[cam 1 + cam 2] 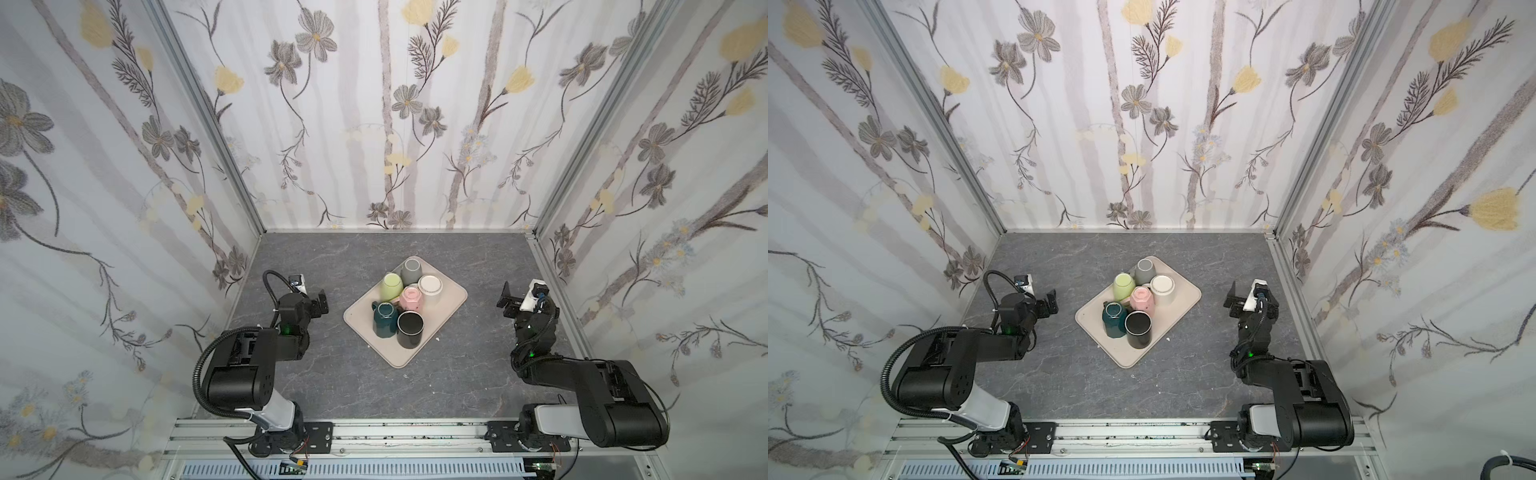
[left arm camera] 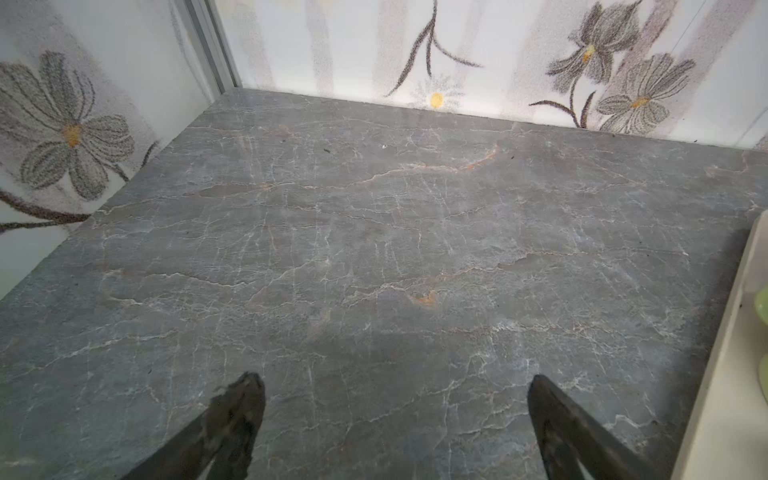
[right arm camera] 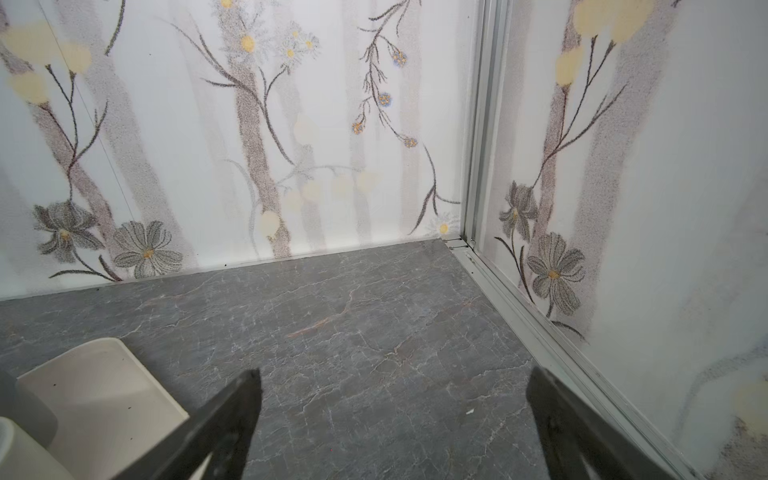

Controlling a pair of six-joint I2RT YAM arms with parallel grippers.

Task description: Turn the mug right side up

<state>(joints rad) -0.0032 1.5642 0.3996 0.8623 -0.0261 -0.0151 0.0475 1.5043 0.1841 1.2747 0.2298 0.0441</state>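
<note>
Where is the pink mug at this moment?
In both top views the pink mug sits near the middle of the beige tray, between the white mug and the dark green mug, just behind the black mug.

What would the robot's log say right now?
left claw: open, empty | right claw: open, empty | mugs: six, bunched on tray | touching: nothing

Six mugs (image 1: 410, 300) cluster on the beige tray (image 1: 436, 316); left gripper (image 1: 320, 302) and right gripper (image 1: 508, 300) flank it, apart.
</note>
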